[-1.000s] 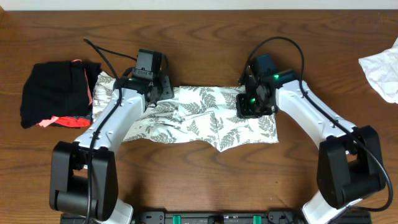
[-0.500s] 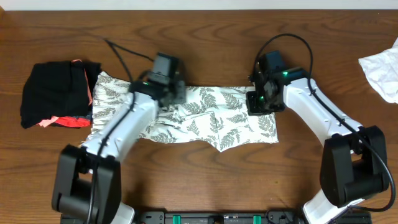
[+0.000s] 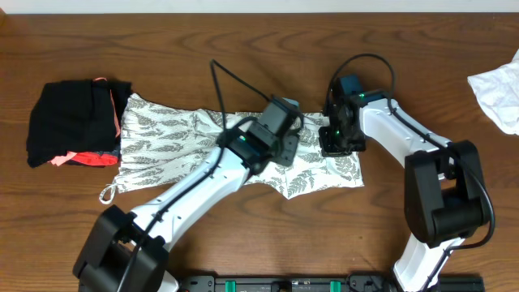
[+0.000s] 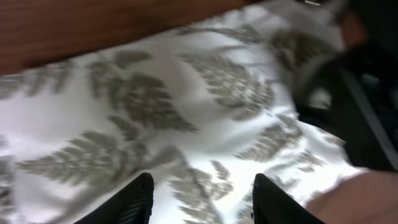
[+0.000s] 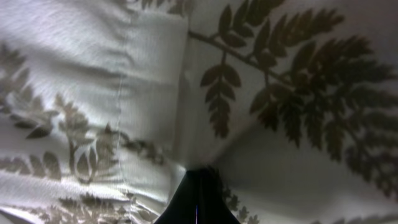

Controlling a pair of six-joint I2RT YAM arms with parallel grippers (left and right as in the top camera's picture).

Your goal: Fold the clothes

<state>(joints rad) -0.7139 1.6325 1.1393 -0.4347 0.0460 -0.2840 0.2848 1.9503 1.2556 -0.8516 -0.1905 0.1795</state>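
On the wooden table (image 3: 243,49), the fern-print dress (image 3: 162,134) lies spread and rumpled beside a black bundle (image 3: 73,122). The left gripper (image 4: 205,202) hovers over its middle, jaws apart and empty. The right gripper (image 5: 198,198) pinches fabric near its right end.

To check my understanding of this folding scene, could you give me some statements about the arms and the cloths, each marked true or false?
1. The right gripper is shut on the dress. True.
2. The left gripper grips a fold of the dress. False: its fingers stand apart above the fabric and hold nothing.
3. The black bundle lies beside the plain white cloth. False: they lie at opposite ends of the table.
4. Both grippers are over the dress. True.
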